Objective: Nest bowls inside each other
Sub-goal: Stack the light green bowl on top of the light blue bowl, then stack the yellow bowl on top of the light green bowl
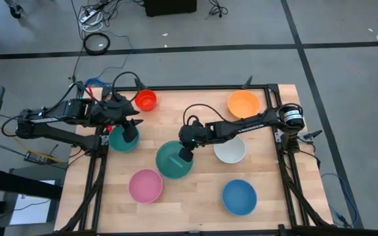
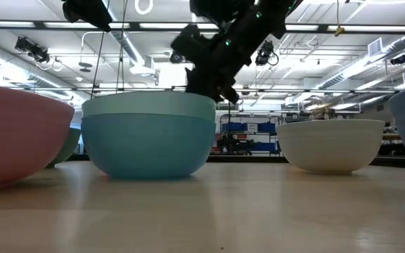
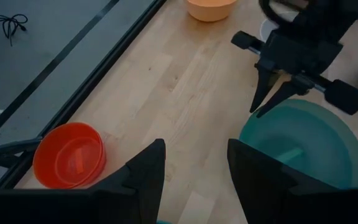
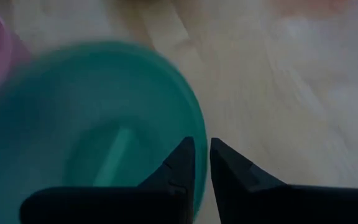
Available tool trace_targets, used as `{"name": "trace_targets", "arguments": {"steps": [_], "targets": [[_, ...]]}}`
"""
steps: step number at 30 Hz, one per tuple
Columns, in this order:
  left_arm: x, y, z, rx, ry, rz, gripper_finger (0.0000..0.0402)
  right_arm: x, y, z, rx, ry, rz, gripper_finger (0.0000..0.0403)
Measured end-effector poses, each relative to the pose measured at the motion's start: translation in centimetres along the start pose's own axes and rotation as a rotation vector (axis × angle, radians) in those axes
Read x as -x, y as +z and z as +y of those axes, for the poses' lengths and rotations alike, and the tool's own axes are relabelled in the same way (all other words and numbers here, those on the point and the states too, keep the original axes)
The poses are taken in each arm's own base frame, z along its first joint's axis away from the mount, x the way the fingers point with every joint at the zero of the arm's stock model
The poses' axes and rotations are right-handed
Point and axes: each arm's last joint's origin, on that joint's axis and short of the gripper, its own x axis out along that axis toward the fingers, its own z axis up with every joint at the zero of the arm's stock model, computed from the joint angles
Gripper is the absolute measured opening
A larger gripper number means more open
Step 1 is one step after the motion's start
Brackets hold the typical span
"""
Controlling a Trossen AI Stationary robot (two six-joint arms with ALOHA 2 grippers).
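I see the green bowl (image 1: 174,159) mid-table, with the pink bowl (image 1: 146,185) near it and the white bowl (image 1: 230,150) beside it. My right gripper (image 1: 186,154) sits at its rim, fingers pinching the wall. My left gripper (image 1: 129,129) hangs over the teal bowl (image 1: 123,140), fingers apart.

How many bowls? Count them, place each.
7 visible: red far left, orange far right, teal left, green centre, white right of it, pink near left, blue near right. Nested ones may be hidden.
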Motion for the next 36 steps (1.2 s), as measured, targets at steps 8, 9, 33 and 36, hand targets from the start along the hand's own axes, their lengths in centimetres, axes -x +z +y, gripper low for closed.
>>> {"name": "trace_targets", "arguments": {"steps": [8, 9, 33, 36], "targets": [[0.0, 0.0, 0.0, 0.000, 0.000, 0.000, 0.0182, -0.4, -0.3, 0.5, 0.010, 0.005, -0.007, 0.0037], [0.0, 0.0, 0.0, 0.000, 0.000, 0.000, 0.0182, -0.2, -0.2, 0.6, 0.021, 0.004, -0.015, 0.0037], [0.8, -3.1, -0.1, 0.141, 0.034, 0.290, 0.0182, 12.7, -0.2, -14.0, -0.127, -0.700, 0.402, 0.0065], [1.2, -4.0, 0.3, 0.171, 0.089, 0.373, 0.0182, 13.0, -0.3, -15.0, -0.191, -0.643, 0.453, 0.0073]]}}
